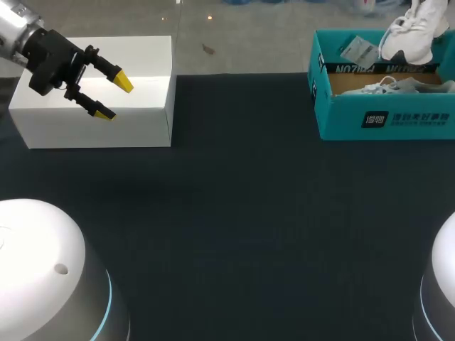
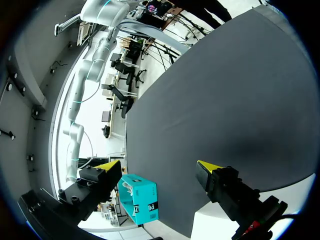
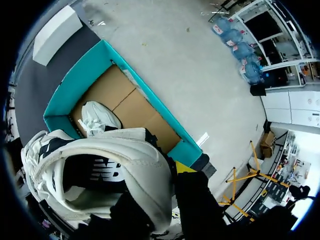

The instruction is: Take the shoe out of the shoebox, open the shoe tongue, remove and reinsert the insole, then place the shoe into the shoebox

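Above the teal shoebox at the far right of the dark worktop, we are holding the white shoe clamped by its collar in our right end effector, a second shoe lying inside the box, while our left end effector is hovering with fingers spread over a white box.

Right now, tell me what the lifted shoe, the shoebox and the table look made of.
The shoe: white, matte, smooth stitched panels, probably leather or synthetic.
The shoebox: cardboard, teal and printed outside, bare brown inside with a fold line.
The table: dark, matte cover, perhaps cloth or a mat, showing no glare.
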`<state>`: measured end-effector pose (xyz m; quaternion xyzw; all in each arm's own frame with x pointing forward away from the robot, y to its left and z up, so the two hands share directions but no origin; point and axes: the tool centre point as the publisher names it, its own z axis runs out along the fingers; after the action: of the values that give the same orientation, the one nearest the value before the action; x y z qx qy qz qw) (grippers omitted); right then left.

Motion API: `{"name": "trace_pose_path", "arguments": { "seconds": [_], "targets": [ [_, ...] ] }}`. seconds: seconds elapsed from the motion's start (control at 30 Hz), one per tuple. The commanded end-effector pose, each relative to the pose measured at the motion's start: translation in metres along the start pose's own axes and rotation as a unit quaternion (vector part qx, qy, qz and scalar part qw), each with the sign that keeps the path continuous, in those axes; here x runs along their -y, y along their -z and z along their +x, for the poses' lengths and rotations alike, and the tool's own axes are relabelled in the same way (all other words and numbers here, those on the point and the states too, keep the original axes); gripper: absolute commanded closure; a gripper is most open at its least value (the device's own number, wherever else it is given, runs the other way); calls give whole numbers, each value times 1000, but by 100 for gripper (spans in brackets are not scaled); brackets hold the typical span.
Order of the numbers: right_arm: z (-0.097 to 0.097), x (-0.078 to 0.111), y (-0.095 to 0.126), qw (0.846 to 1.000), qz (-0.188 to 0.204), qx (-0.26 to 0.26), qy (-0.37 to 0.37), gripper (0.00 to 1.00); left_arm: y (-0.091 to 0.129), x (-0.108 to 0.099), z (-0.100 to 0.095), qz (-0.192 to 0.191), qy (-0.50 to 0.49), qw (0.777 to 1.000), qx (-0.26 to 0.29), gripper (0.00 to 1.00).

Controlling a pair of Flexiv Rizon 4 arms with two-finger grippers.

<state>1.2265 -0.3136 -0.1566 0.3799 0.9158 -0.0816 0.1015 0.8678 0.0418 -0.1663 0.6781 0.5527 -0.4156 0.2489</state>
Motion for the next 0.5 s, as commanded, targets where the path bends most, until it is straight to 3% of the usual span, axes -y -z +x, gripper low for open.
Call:
{"name": "trace_pose_path", "arguments": {
  "seconds": [0.03,0.07,0.17,0.27,0.5],
  "targets": [
    [-12,0,0,850,-31,-156,-501,100,1,-1,-1,1,0,1000,-2,0],
    [-12,1,1,836,-35,-156,-525,100,1,-1,-1,1,0,1000,-2,0],
    [-8,1,2,817,-46,-146,-556,100,1,-1,-1,1,0,1000,-2,0],
    [1,-3,4,829,-52,-128,-542,100,1,-1,-1,1,0,1000,-2,0],
    [1,-3,4,829,-52,-128,-542,100,1,-1,-1,1,0,1000,-2,0]
  ]
}}
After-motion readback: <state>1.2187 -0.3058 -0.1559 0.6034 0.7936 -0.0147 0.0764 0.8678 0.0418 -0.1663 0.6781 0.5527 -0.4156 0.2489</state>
